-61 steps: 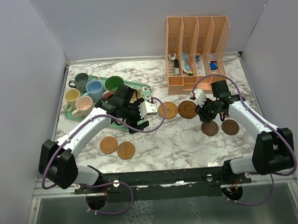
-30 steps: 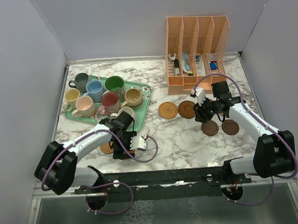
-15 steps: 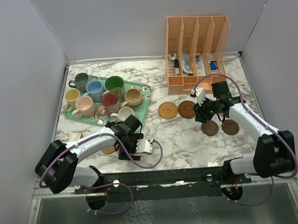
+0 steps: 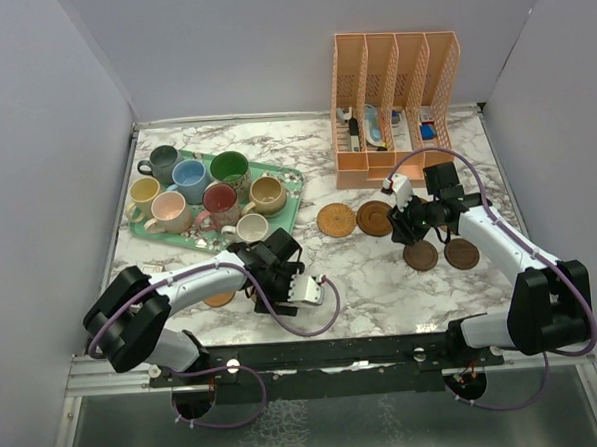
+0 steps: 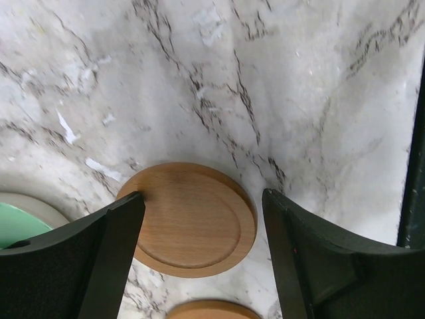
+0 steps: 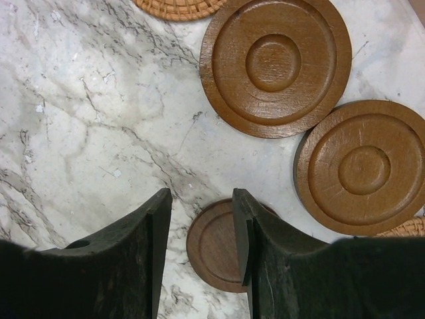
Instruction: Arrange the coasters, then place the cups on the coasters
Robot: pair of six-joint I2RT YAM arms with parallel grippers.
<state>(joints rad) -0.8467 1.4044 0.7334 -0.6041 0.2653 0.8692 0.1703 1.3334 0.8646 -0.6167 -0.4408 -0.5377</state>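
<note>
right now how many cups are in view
8, all on the mint-green tray: grey-teal cup, light blue cup and green cup at the back; yellow cup, pink cup, maroon cup and tan cup in the middle; cream cup nearest the arms. None looks hidden.

The left gripper (image 5: 202, 199) has swung off the tray (image 4: 286, 206) and now straddles a tan coaster (image 5: 189, 222), apparently not yet gripping it.

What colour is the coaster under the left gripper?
The coaster is plain light tan; best in the left wrist view.

Cups (image 4: 220, 198) on tray (image 4: 290, 206); coasters (image 4: 335, 220) before and right
</note>
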